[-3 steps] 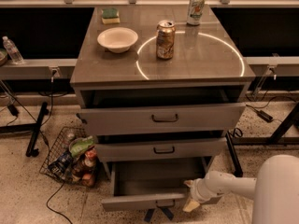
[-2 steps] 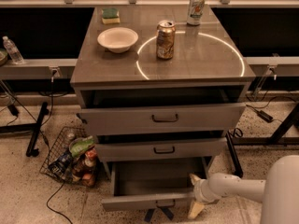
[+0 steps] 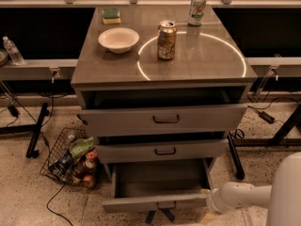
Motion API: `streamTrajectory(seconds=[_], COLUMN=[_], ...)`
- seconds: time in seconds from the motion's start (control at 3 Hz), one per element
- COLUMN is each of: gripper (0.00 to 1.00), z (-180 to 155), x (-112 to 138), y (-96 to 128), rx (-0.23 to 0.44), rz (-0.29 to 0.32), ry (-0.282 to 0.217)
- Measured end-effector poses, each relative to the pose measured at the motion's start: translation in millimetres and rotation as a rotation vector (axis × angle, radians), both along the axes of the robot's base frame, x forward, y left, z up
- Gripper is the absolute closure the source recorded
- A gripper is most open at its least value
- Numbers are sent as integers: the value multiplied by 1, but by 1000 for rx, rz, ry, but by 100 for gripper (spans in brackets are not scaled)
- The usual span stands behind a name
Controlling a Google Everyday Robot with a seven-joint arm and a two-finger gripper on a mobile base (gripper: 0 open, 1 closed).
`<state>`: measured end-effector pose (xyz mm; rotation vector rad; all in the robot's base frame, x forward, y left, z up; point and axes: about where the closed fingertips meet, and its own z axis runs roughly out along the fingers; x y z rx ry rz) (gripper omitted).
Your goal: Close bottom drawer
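Down low, gripper beside bottom drawer.

Grey worktop, centre frame: white bowl left of a gold can, apart. Green sponge rear left, green-and-white can rear right. Gripper lower right, by the bottom drawer front's right end.

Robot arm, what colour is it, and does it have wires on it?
The arm is smooth, round and creamy white, like a fat tube, with a ringed cuff near its end. The hand, low by the right front corner of the bottom drawer, looks pale tan. No wires or markings show.
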<state>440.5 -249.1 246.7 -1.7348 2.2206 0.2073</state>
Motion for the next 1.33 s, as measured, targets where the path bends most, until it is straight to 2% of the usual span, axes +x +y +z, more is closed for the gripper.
streamTrajectory(seconds=[0.67, 1.0, 1.33], gripper=[70, 99, 100], z=[-35, -70, -87], x=[-17, -12, 1], y=[2, 4, 3], rx=[29, 57, 76], rz=[4, 12, 12], ry=[70, 78, 45])
